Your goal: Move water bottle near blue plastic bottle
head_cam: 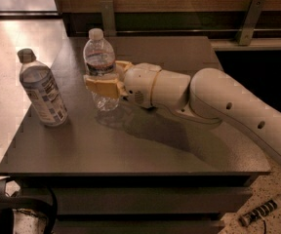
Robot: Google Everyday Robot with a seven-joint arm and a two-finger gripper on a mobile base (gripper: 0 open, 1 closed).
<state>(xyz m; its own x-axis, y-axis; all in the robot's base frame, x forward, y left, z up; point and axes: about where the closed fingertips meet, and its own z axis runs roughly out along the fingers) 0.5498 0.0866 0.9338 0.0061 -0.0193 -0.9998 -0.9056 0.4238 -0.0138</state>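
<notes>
Your gripper (107,79), centre-left of frame: fingers (100,87) closed around water bottle (99,60). Blue plastic bottle (43,94) stands near, left on table (130,150).

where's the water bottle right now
In the camera view, the water bottle is left of centre over the table, gripped by the claw, with the blue plastic bottle apart to its left.
</notes>
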